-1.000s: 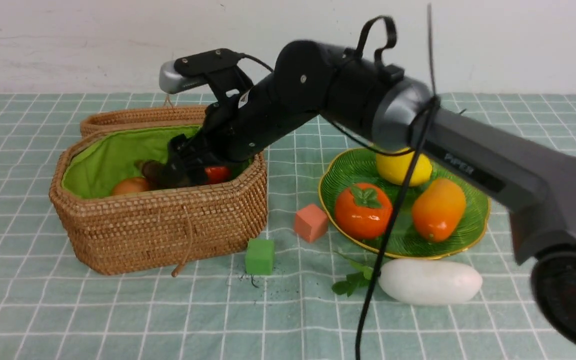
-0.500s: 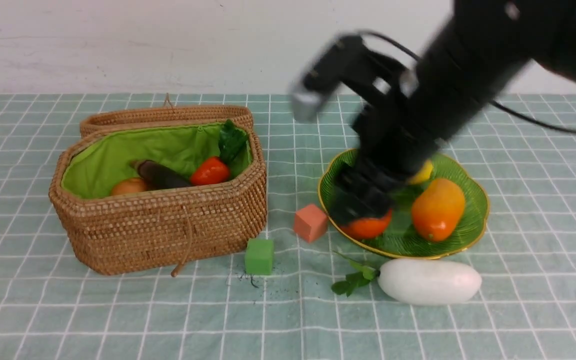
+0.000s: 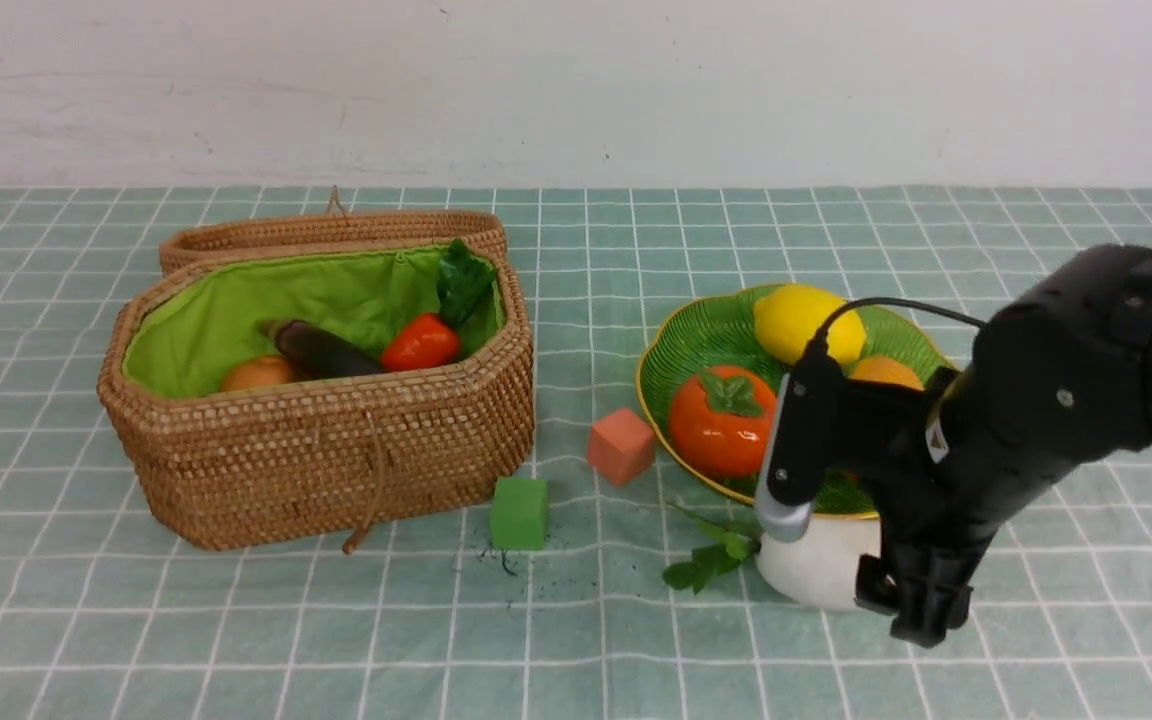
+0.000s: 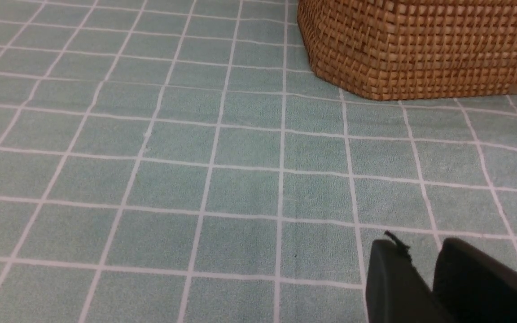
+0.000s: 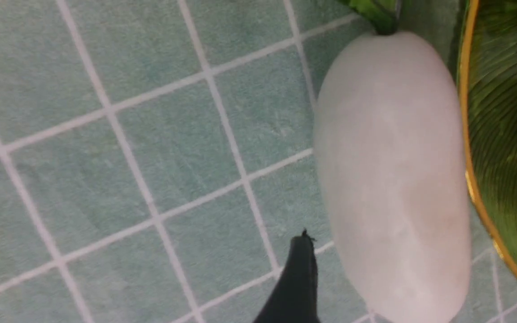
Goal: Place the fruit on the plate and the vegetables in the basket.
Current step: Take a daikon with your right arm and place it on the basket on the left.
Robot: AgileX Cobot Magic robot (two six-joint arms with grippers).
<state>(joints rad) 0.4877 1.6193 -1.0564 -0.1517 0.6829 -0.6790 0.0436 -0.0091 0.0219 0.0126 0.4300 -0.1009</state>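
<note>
Nearest, on the teal checked tablecloth [image 3: 236, 620]: the white oblong toy radish [image 3: 816, 575] with its green leaf sprig [image 3: 711, 560], lying on its side just in front of the plate, nearly touching the gold rim. The right gripper [image 3: 921, 605] hangs over its far-from-sprig end, jaws spread wide, one black finger [image 5: 301, 273] on the cloth side of the body and the other at the plate side; nothing held.

Radish handling, as I judge it: smooth matte skin, rigid, probably light and hollow; rounded, so apt to roll or squirt out of a pinch near the tapered ends. Best taken across the broad middle, jaws square to its length. Little room on the plate side.

Left gripper [image 4: 424, 287]: two dark fingers stand close together, empty, low over the cloth well in front of the basket.

Middle: a small green foam cube [image 3: 519, 512] and a salmon cube [image 3: 622, 445].

Beyond: the ribbed green glass plate [image 3: 681, 345], likely fragile, carries the glossy orange persimmon [image 3: 723, 420], yellow lemon [image 3: 801, 320] and orange mango [image 3: 881, 372], half hidden by the arm.

Left: the octagonal woven wicker basket [image 3: 326, 460], green cloth lining, lid open, holding the dark purple eggplant [image 3: 321, 350], red-orange carrot [image 3: 421, 343] and a brownish-orange round vegetable [image 3: 258, 373].
</note>
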